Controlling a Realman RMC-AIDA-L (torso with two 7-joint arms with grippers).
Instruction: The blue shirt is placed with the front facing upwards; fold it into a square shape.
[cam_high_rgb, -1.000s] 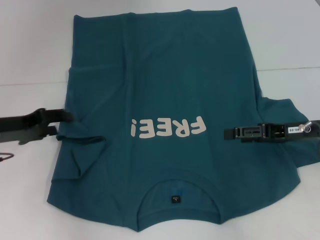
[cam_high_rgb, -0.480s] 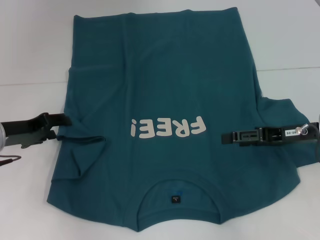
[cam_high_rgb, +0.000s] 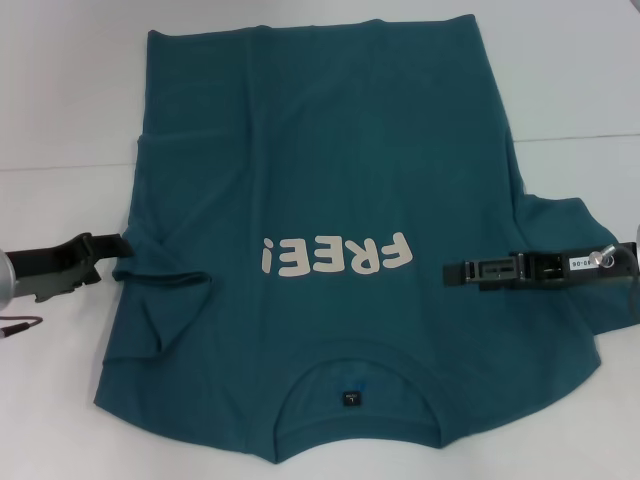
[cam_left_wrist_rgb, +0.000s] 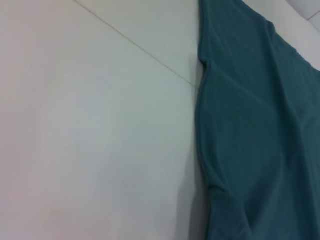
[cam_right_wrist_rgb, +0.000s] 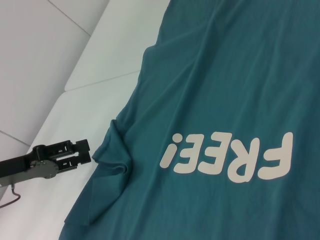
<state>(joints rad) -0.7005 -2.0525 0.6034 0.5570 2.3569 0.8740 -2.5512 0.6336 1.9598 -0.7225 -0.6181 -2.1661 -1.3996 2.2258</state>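
Blue shirt (cam_high_rgb: 330, 210) lies front up on the white table (cam_high_rgb: 60, 110) in the head view, its left sleeve (cam_high_rgb: 160, 290) folded inward. The left gripper (cam_high_rgb: 122, 248) sits at that edge, the right gripper (cam_high_rgb: 452, 272) above the chest; the left is part open, but whether the right is apart or together cannot be told. The left wrist view shows the shirt's side edge beside bare table. The right wrist view shows the lettering (cam_right_wrist_rgb: 227, 157) and the left gripper just off the bunched sleeve.

The blue shirt (cam_high_rgb: 340, 200) lies flat (lettering up) between both grippers.

The head camera looks down over the whole blue shirt (cam_high_rgb: 330, 230) on the desk (cam_high_rgb: 60, 110). The left wrist camera sits close above its edge; the right wrist camera shares the lettering.
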